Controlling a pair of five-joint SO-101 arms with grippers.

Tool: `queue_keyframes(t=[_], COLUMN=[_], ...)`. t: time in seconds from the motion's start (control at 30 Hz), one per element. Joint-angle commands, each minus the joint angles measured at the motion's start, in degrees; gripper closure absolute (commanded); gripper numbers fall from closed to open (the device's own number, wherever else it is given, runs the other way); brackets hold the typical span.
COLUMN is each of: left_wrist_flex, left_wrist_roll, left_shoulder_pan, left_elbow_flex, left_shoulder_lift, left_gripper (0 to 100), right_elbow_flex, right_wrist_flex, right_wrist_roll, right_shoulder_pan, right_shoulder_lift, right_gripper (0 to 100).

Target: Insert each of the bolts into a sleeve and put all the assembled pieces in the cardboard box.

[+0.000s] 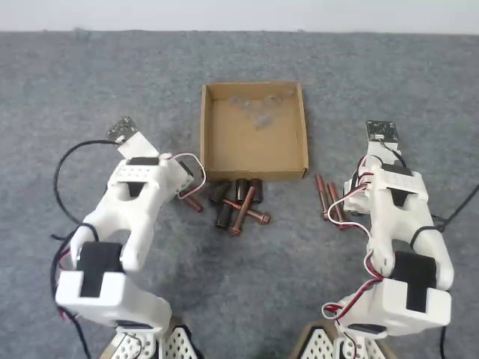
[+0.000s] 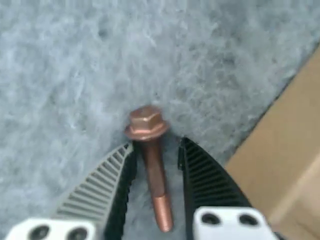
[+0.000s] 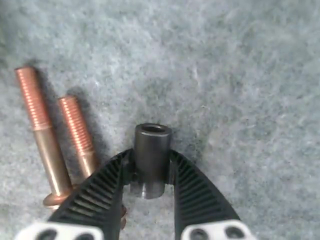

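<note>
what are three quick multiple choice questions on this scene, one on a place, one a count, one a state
1. Where does the heap of sleeves and bolts lie relative to the cardboard box?
A inside it
B on the carpet just outside its near wall
C behind it

2. How many loose bolts lie beside the right gripper?
A one
B two
C four

3. What do the right gripper's fingers hold?
A a bolt
B nothing
C a dark sleeve

Answers:
1 B, the high view shows the heap on carpet at the near wall.
2 B, two shafts lie side by side.
3 C, both fingers press the sleeve's sides.
</note>
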Motion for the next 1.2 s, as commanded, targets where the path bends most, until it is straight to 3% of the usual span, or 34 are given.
queue_keyframes(t=[0.0,0.2,0.43,0.8,1.17], left_wrist_flex=[1.4,2.6,2.6,6.9,-5.3], left_wrist_roll=[0.9,0.6,-2.5,-17.3,-20.7], left_shoulder_pan=[-3.3,-3.2,-1.8,1.8,1.3], left_elbow_flex=[-5.9,-7.3,-7.0,-0.6,17.5], left_shoulder_lift=[1.6,2.5,2.5,-8.9,-28.1], left_gripper=[86,99,99,99,99], right_elbow_flex=[-2.4,-2.4,-2.4,-2.4,-5.2], right_wrist_flex=[-0.7,-0.7,-0.7,-0.7,-0.3], right_wrist_roll=[-0.1,-0.1,-0.1,-0.1,-0.1], right_shoulder_pan=[0.2,0.2,0.2,0.2,-1.2], right_shoulder_lift=[-0.1,-0.1,-0.1,-0.1,-3.0], right_gripper=[99.2,99.2,99.2,99.2,99.2])
